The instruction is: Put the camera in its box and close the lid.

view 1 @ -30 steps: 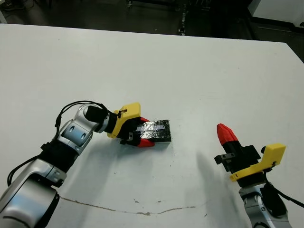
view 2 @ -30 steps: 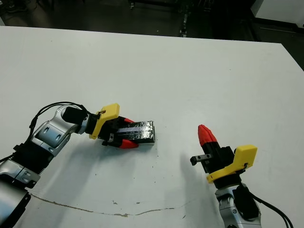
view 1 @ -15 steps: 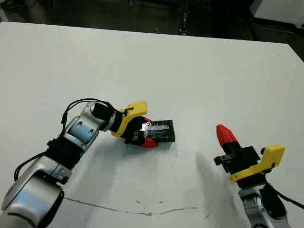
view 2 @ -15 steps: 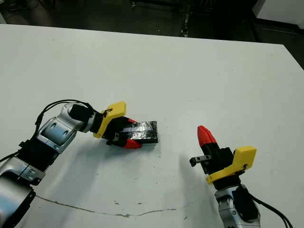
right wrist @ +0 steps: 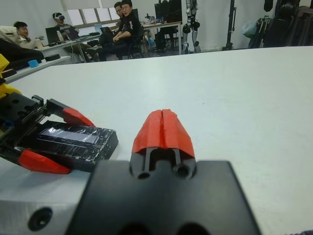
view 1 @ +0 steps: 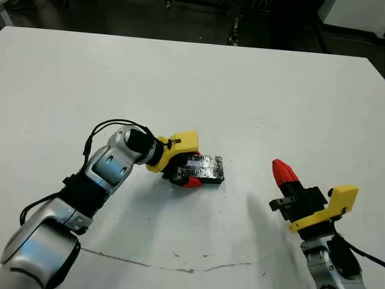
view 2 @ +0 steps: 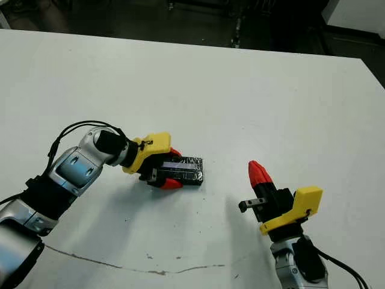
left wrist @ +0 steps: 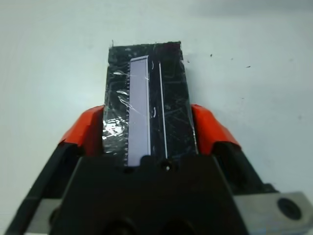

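Two red fingertips (left wrist: 85, 128) clasp glossy, film-wrapped rectangular lid (left wrist: 148, 98); matte white table (view 1: 289, 90).

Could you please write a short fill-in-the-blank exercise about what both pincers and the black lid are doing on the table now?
1. The left pincer has one red finger on each side of the ____.
2. The right pincer has its two fingers pressed ____.
3. The right pincer holds ____.
4. The lid lies flat on the white ____.

Missing words: lid; together; nothing; table
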